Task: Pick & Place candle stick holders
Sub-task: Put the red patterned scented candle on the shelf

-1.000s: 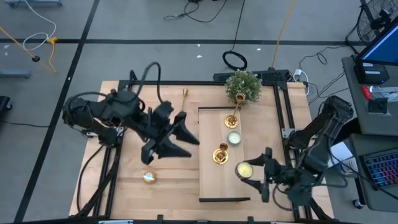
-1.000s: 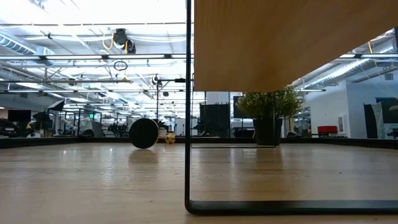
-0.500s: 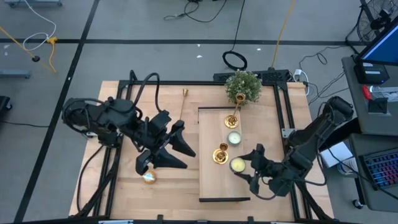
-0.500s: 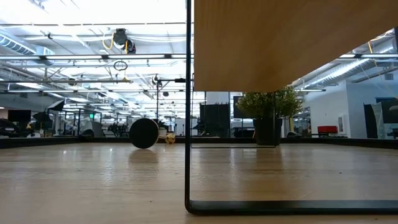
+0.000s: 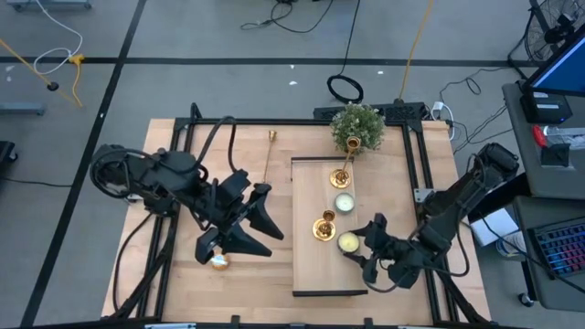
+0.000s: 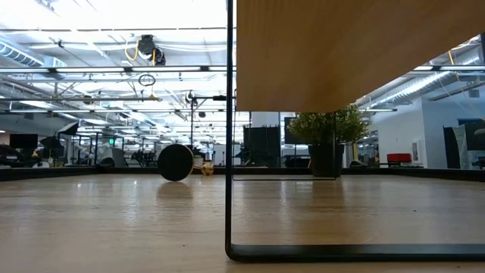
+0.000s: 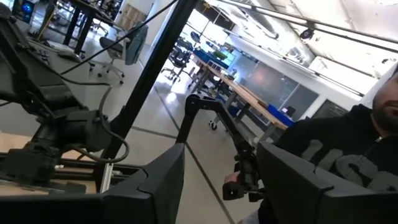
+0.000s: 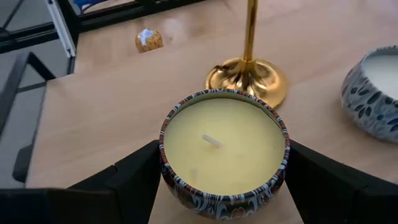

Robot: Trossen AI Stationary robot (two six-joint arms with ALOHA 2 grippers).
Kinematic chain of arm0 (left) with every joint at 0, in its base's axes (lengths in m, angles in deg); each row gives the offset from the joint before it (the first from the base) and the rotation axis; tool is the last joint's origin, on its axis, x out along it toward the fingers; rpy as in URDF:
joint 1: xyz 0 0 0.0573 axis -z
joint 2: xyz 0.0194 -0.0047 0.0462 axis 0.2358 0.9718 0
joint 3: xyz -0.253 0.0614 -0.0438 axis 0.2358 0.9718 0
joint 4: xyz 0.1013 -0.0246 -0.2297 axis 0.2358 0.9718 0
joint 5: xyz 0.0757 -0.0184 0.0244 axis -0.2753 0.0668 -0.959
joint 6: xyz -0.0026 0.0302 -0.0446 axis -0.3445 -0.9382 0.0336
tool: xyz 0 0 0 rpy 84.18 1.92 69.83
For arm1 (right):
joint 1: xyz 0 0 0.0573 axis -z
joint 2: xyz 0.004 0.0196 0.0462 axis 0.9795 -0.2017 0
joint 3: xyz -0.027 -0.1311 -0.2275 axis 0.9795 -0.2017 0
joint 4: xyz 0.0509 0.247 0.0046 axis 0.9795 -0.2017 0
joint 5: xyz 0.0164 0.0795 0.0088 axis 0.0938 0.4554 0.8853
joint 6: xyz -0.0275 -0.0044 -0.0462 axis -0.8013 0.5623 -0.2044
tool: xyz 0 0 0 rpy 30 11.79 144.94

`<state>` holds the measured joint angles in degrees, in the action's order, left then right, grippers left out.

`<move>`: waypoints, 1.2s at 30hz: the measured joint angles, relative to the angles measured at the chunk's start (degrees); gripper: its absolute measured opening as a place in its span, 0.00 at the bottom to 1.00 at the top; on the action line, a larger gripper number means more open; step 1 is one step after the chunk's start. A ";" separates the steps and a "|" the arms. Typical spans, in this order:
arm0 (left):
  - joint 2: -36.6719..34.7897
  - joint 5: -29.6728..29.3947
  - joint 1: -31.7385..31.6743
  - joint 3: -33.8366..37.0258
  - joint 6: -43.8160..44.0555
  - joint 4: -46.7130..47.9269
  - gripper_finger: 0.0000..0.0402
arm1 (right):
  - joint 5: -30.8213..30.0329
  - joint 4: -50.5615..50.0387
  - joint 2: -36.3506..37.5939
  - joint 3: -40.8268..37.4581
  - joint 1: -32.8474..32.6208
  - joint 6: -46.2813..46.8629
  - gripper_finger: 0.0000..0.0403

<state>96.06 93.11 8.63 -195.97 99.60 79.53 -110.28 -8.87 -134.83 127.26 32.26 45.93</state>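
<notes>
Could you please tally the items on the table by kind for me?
Gold candle stick holders: 3
Candle tins: 2
Potted plant: 1
Small gold-wrapped item: 1
Total: 7

Left hand [image 5: 212,256] open; right hand [image 5: 358,249] holding a candle tin.

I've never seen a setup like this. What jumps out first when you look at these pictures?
Probably the right gripper, closed around a pale-yellow candle tin on the raised wooden shelf, beside a shiny gold candle stick holder. Then the left gripper, hovering over a small gold object on the table, and the green potted plant at the back.
</notes>
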 joint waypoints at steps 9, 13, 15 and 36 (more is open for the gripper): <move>0.00 0.00 0.54 0.00 -0.22 -0.06 0.52 | 1.64 0.08 -0.18 0.00 0.37 -0.46 0.72; 0.00 0.00 1.13 0.00 -0.31 -0.13 0.51 | 1.67 -0.66 -1.20 0.03 0.34 -0.42 0.72; 0.00 0.06 1.25 0.00 -0.42 -0.13 0.50 | 1.62 -0.41 -2.08 0.09 0.68 -0.39 0.72; 0.00 0.04 1.24 0.00 -0.66 1.23 0.51 | 3.08 -0.82 -3.80 0.24 1.30 0.24 0.72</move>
<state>96.06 93.15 9.87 -195.97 98.95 80.75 -107.20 -9.69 -138.63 127.50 33.55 46.17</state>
